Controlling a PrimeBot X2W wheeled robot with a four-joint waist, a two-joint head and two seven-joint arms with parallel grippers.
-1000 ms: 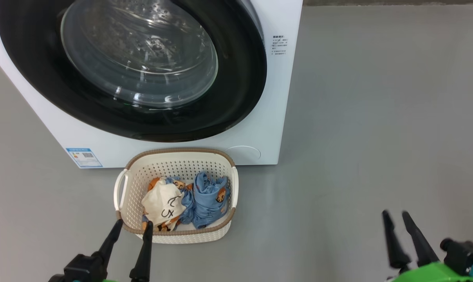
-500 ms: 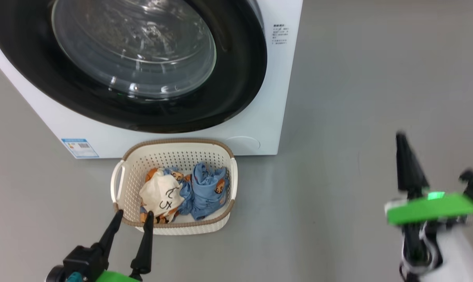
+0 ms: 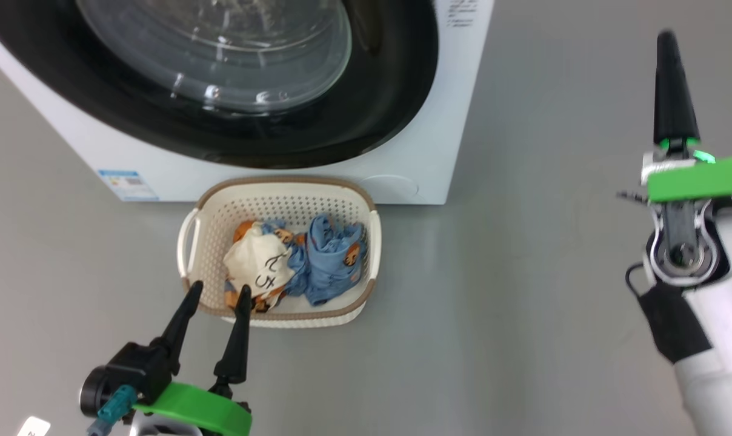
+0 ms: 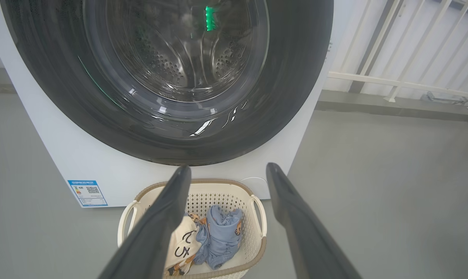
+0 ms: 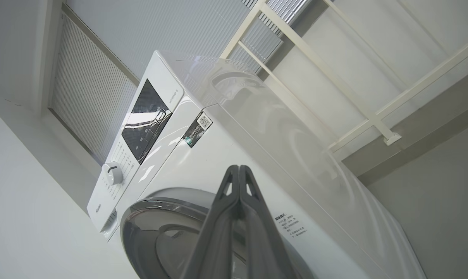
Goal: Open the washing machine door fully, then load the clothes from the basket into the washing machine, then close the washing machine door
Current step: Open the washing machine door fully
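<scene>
The white washing machine (image 3: 457,121) stands at the top of the head view, and the washing machine door (image 3: 396,103), black-rimmed with a glass centre (image 4: 179,50), lies against its front. On the floor before it sits the cream basket (image 3: 281,183) with the clothes inside: a cream piece (image 3: 254,263) and a light blue piece (image 3: 329,260). My left gripper (image 3: 219,289) is open, its tips just over the basket's near rim (image 4: 197,181), empty. My right gripper (image 3: 666,39) is shut on nothing, raised to the right of the machine and pointing at its upper front (image 5: 238,168).
Grey floor (image 3: 554,272) spreads to the right of the machine and basket. A white railing (image 4: 393,81) runs behind the machine on its right. The control panel with a knob (image 5: 112,173) tops the machine's front. A blue label (image 3: 128,183) marks its lower left corner.
My right gripper has shut and risen from the lower right up to beside the machine. The camera has shifted. The left gripper stays open at the basket's near rim.
</scene>
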